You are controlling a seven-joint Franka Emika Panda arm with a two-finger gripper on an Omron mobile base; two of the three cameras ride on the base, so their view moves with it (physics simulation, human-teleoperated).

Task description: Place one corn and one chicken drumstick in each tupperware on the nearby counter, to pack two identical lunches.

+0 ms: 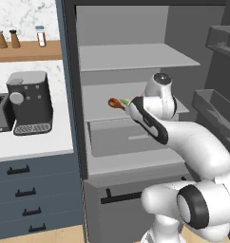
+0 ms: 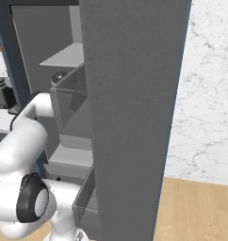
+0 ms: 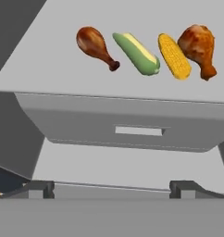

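The open fridge holds the food on its middle shelf, above a closed grey drawer with a slot handle. In the hand view four pieces lie in one row along this shelf, near its front edge. From left to right they are: a drumstick with its thick end to the upper left and its bone pointing to the lower right, then the green corn lying slanted, then the yellow corn just beside it, and last a second drumstick, which touches or nearly touches the yellow cob. The two corns are close together but I cannot tell if they touch. The gripper is in front of the shelf and lower than the food, well apart from all four pieces. Its two dark fingertips stand wide apart at the bottom of the hand view with nothing between them, so it is released and holds nothing. In the left base view the white arm reaches into the fridge, and the left drumstick and a bit of green corn show just beside the wrist. To the left of the fridge is the white table over dark drawers; a coffee machine and a toaster stand on it near the wall. Above them a wooden shelf carries small bottles. In the right base view the open fridge door hides most of the inside.
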